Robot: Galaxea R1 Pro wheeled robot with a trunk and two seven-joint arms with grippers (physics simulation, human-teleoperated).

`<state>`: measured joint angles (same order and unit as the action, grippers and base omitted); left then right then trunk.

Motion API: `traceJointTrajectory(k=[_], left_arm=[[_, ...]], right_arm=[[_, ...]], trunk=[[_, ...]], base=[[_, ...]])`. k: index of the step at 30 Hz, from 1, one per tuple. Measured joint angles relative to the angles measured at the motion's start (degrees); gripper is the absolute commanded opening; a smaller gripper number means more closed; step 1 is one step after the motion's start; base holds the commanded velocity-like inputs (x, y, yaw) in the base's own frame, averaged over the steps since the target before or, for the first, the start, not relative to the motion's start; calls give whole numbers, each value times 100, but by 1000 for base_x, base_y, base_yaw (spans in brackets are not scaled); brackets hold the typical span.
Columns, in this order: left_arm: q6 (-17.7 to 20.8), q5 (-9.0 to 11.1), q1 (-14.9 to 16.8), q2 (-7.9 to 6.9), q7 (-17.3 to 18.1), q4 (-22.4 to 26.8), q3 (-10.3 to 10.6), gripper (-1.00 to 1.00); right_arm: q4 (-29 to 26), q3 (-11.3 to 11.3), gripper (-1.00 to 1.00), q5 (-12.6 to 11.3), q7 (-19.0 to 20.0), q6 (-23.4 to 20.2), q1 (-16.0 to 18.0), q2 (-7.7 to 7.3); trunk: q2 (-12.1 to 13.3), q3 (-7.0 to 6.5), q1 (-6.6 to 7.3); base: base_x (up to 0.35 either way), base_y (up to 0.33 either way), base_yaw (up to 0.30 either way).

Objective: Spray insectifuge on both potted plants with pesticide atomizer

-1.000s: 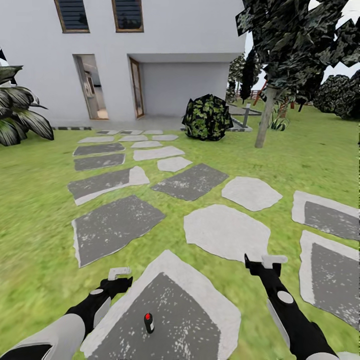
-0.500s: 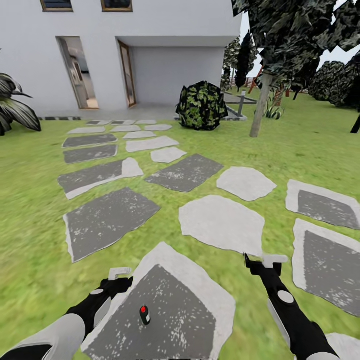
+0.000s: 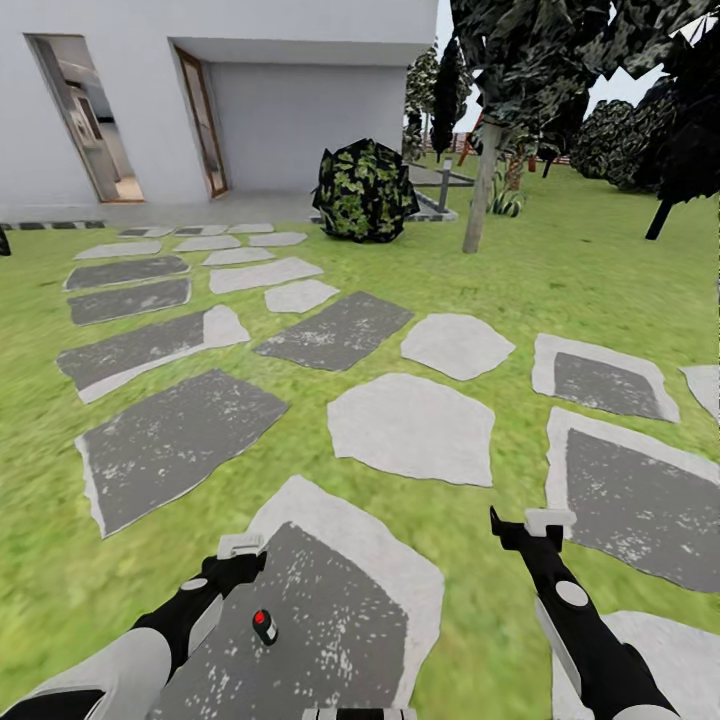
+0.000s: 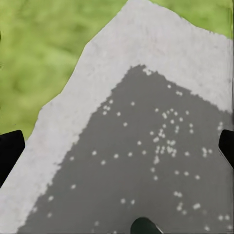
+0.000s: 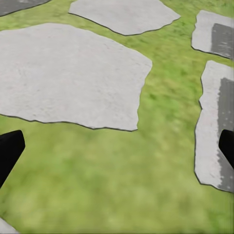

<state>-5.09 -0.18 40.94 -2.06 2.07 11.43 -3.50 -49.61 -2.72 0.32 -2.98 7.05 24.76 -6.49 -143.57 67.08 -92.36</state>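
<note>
The pesticide atomizer (image 3: 264, 627), a small dark bottle with a red top, stands upright on a dark grey stepping stone (image 3: 330, 610) in the garden lawn (image 3: 500, 270), close in front of me. My left gripper (image 3: 240, 547) hovers just beyond and slightly left of it, open; in the left wrist view its fingers (image 4: 9, 151) stand wide apart over that stone (image 4: 146, 146). My right gripper (image 3: 535, 520) is open over grass, well to the right of the bottle, with its fingers (image 5: 9, 148) spread above the lawn (image 5: 112, 185). The potted plants are out of view.
Stepping stones (image 3: 412, 428) lead across the lawn toward a white house (image 3: 300, 110) with an open doorway (image 3: 85, 130). A dark round bush (image 3: 365, 190) and a thin tree trunk (image 3: 480, 200) stand beyond them. More trees line the far right.
The whole picture has slid left and slightly up, so the camera has turned right. Both arms keep the same pose. The atomizer sits a little further left in the picture.
</note>
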Motion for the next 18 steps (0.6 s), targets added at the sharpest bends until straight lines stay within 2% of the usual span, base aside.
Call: traceJointTrajectory(k=[4, 8, 18], left_arm=[[-509, -6, -2, -5, 3, -37, -1, 100], [-664, -6, -2, -11, 0, -66, -1, 100], [-694, -13, -2, -14, 0, -74, -5, 100]], right_arm=[[0, 2, 100, 0, -5, 0, 0, 0], [-5, 3, 100, 0, -8, 0, 0, 0], [-8, 2, 100, 0, -9, 0, 0, 0]], trunk=[[0, 0, 0], [0, 0, -1], [0, 0, -4]], base=[[31, 0, -12], [-66, 0, -1], [-310, 0, 0]])
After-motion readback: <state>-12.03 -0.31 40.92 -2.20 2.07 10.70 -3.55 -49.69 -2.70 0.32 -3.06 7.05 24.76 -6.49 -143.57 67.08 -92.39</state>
